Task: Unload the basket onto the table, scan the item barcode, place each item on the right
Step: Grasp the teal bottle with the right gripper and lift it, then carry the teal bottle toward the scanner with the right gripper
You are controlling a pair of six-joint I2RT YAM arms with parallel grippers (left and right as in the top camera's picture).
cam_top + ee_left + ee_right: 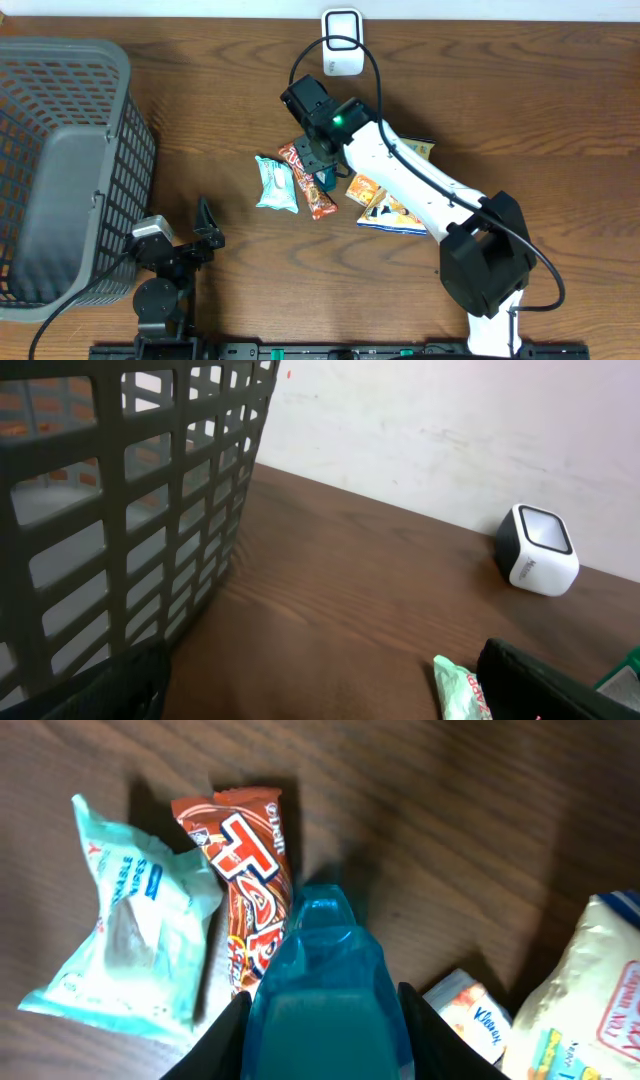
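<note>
R arm: you have it stretched from near right to mid table [200, 120], wrist tipped down. R gripper [318, 168]: jaws part-closed, clamped on blue bottle [315, 970], which overlaps red bar [245, 860]. L arm: folded near left by basket [60, 60]. L gripper [208, 232]: wide open, holds nothing. Scanner [341, 42]: far edge.

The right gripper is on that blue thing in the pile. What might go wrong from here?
1. The blue item sits between the fingers of the right gripper and partly overlaps the red candy bar. Lifting it may drag or nudge the bar.
2. No barcode shows on the item's visible face, so it may reach the scanner turned the wrong way and fail to read.
</note>
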